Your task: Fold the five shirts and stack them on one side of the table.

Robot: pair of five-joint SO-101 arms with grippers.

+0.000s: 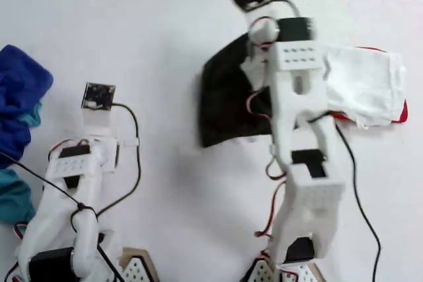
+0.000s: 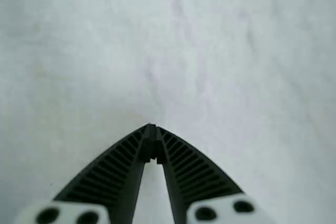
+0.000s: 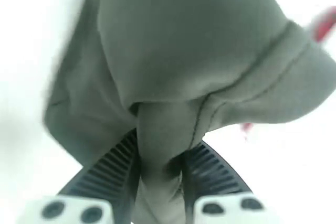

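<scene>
My right gripper [image 3: 160,148] is shut on a bunched fold of the black shirt [image 3: 184,51], which drapes over its fingers. In the high view the right arm [image 1: 297,97] stands over the black shirt [image 1: 221,107] in the middle of the table. Just to its right a folded white shirt [image 1: 363,84] lies on a red shirt [image 1: 402,114]. A blue shirt [image 1: 20,87] and a teal one [image 1: 12,193] lie crumpled at the left edge. My left gripper [image 2: 151,129] is shut on nothing, over bare table.
The white table [image 1: 165,31] is bare between the two arms and along the far side. The left arm [image 1: 73,170] stays near the front left, its black cable looping beside it. Both arm bases stand at the front edge.
</scene>
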